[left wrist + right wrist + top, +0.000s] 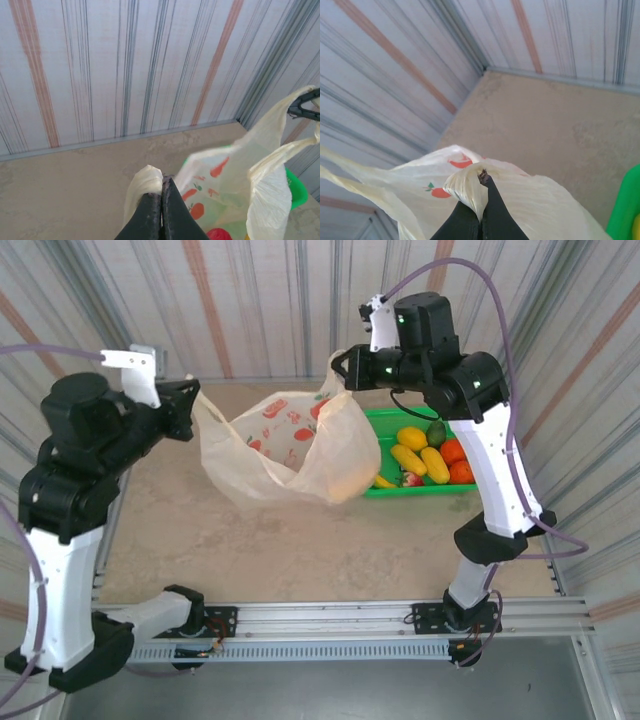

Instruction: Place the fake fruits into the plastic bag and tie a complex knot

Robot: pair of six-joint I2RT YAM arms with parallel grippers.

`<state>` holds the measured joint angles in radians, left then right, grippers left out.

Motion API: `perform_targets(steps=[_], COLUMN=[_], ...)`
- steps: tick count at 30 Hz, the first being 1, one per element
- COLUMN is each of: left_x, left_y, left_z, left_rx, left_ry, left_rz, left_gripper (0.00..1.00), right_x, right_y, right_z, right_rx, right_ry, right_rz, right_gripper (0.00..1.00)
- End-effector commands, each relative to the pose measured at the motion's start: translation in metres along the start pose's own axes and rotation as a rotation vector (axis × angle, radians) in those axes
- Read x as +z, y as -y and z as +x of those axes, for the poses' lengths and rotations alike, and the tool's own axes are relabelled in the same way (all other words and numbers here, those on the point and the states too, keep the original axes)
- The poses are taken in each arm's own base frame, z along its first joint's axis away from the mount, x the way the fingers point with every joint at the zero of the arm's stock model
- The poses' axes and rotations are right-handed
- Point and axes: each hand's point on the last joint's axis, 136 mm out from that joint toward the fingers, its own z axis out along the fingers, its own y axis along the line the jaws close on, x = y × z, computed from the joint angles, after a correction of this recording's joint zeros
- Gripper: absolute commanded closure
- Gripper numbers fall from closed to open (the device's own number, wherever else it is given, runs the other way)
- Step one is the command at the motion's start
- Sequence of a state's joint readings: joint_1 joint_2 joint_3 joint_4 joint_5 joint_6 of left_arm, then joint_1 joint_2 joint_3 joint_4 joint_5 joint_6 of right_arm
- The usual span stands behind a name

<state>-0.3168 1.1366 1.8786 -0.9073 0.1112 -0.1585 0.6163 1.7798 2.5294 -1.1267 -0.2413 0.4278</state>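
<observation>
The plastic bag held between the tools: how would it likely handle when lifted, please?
Probably floppy: the plastic bag sags and crinkles between the left tool and right tool. Likely light: thin, translucent film.

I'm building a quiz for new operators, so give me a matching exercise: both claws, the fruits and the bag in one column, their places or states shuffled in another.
1 left claw
2 right claw
3 fake fruits
4 plastic bag

A lying in the green basket
B stretched between both claws
C shut on the bag's side nearer the basket
D shut on the bag's side away from the basket

Pairs: 1-D, 2-C, 3-A, 4-B
</observation>
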Motion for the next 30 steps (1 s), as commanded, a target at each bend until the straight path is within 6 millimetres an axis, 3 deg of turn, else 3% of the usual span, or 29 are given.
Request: perform_targets(steps=[1,5,10,16,19,22,25,30], left_x=[0.027,0.042,0.052,0.074,0.065,0.056,0.050,0.043], left_y=[-0.007,-0.010,-0.003,0.030,0.027,0.029,0.036,0.043], left_z=[0.015,0.007,-0.004,0.037,0.049,0.051,0.052,0.054], left_rx=[-0.075,-0.146,-0.173,-0.299,-0.291,-0.295,-0.318,-0.314], left_ry=[-0.089,-0.091,-0.096,-0.193,-0.178,-0.163,-0.153,-0.151], left_rz=[0.034,0.084,0.158,0.427,0.405,0.409,0.445,0.461], left_gripper=[1.00,1.00,1.00,1.00,1.00,1.00,1.00,1.00], right_x=[0.027,0.036,0.042,0.085,0.100,0.107,0.102,0.075], right_y=[0.014,0.028,0.027,0.072,0.083,0.091,0.088,0.062], right_z=[0.038,0.037,0.031,0.084,0.098,0.098,0.084,0.052], right_rx=[0.106,0.146,0.163,0.204,0.211,0.200,0.170,0.091], right_ry=[-0.166,-0.170,-0.160,-0.295,-0.334,-0.339,-0.298,-0.206], right_rz=[0.005,0.000,-0.027,0.073,0.065,0.078,0.079,0.032], right_gripper=[1.00,1.00,1.00,0.98,0.85,0.72,0.52,0.23])
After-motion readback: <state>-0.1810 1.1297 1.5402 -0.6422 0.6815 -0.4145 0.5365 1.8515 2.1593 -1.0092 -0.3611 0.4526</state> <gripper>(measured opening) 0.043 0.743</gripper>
